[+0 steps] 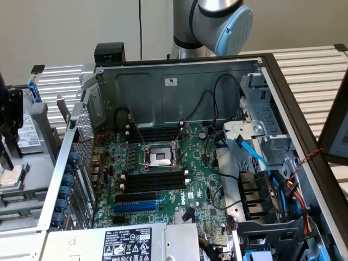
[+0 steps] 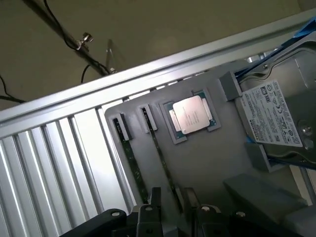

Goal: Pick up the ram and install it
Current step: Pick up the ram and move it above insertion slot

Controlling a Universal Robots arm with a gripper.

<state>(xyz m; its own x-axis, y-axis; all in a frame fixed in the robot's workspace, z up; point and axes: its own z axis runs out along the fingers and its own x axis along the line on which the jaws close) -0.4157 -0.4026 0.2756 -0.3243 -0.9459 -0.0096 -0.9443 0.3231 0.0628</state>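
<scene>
Two ram sticks stand on edge in slots of a grey tray: one ram stick and a second ram stick beside it. My gripper hangs just above the tray, open, its fingers on either side of the second stick's near end and apart from it. At the exterior view's far left the gripper sits over the same tray, outside the computer case. On the motherboard, the black memory slots beside the processor socket stand bare.
A processor chip and a hard drive also lie on the tray. The open case has tall metal walls, cables and a drive cage at the exterior view's right. A ribbed aluminium table surrounds everything.
</scene>
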